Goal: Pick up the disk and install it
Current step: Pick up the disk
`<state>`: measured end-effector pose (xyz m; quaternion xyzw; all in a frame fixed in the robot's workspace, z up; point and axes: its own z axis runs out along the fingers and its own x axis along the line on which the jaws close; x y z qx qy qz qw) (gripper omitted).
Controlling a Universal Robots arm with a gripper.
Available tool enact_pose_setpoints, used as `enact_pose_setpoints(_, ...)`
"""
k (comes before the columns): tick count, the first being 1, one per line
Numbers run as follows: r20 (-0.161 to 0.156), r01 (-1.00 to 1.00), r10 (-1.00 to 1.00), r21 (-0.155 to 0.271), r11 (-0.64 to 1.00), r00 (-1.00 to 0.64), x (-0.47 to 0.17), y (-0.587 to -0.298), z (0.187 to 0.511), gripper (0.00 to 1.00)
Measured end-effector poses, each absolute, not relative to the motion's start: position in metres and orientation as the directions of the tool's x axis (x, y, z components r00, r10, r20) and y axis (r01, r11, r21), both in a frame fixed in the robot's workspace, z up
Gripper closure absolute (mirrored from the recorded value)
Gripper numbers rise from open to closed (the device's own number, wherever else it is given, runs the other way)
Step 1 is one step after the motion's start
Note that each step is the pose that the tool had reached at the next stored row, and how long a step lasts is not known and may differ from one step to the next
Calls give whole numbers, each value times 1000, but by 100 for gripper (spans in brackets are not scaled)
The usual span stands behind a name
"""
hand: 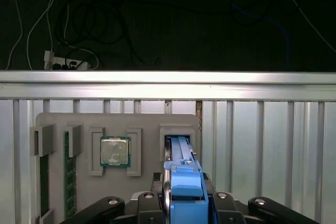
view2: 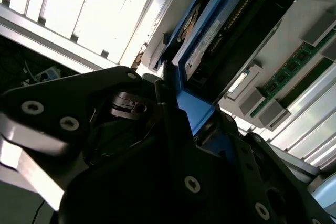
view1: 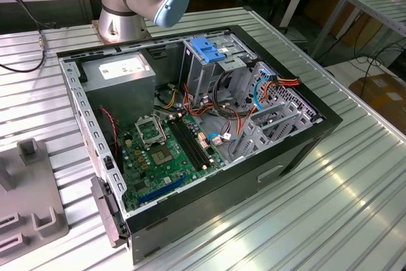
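Robot takes a drive in hand: the gripper (hand: 182, 199) pinches the disk (hand: 181, 163) by its blue plastic rail (view2: 194, 111), with the black jaws pressed to either flank in both wrist views. The disk runs straight out from the jaws on edge. Its far end is at a slot in the grey moulded tray (hand: 142, 121), though whether it is seated there or just clear cannot be told.

A flat metal slab, it is likely dense, stiff and smooth-sided, and sensitive to knocks. The rail looks the safest hold, since it keeps the jaws off the label and the circuit side.

Beyond and to one side of the jaws, a square silver chip (hand: 115, 151) and a green memory stick (hand: 66, 171) sit in their own recesses. The tray rests on a ribbed aluminium table (hand: 273, 145). In the exterior view, the open black case (view1: 254, 182) shows bare steel and green board.
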<state>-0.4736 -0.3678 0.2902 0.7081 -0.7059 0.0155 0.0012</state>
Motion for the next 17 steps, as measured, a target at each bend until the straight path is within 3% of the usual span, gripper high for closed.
enact_pose_setpoints(9, 23, -1000, -1000, -21, -3, 3, -474, -368, 291, 63)
enact_pose_setpoints(17, 24, -1000, -1000, -20, -3, 3, -474, -368, 318, 63)
